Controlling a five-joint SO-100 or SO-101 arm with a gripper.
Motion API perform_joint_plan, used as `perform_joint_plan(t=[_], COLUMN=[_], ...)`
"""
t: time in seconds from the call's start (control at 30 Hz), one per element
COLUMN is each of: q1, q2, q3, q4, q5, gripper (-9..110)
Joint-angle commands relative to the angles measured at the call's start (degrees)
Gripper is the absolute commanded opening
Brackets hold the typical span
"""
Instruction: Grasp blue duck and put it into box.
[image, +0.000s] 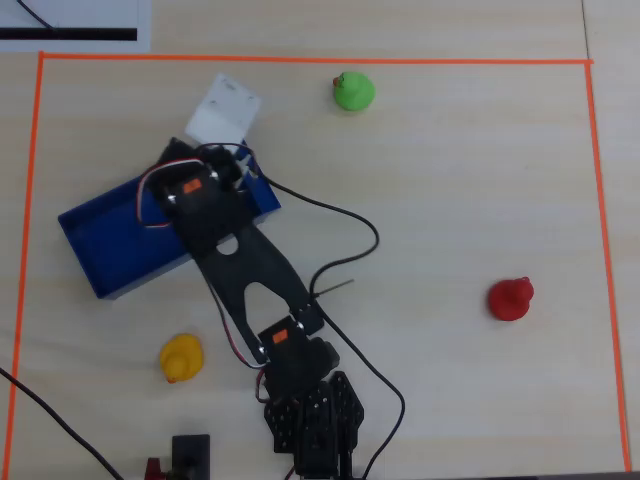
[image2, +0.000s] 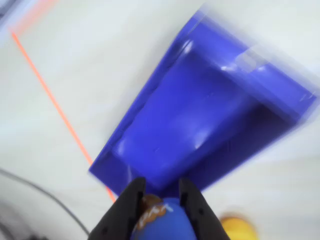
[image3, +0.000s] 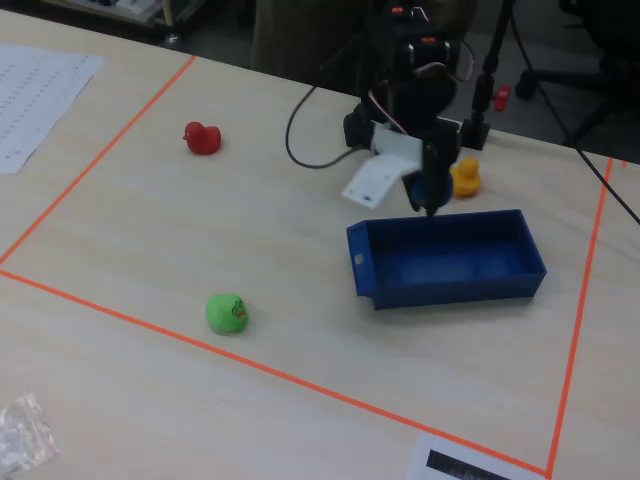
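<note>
The box sits on the bench, inside the taped line. In the fixed view the end effector hangs above the box's far wall, holding the blue duck. Just behind the box stands another duck. A third duck lies well left of the box, nearer the camera, and a fourth far off to the left rear.
</note>
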Motion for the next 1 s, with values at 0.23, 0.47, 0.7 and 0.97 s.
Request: perform_joint_plan(t=[0.23, 0.47, 0.7, 0.97], q1=[-8.7, -2.81, 14.85, 35.6], q2=[-18.54, -10.11, 21.09, 71.37], q3=[-9.84, -0.26, 25.75, 71.81], q4=[-1.41, -4.22, -14.5, -42.01], q5=[1.67, -3.25, -13.54, -31.29], gripper=[21, 33, 0, 0])
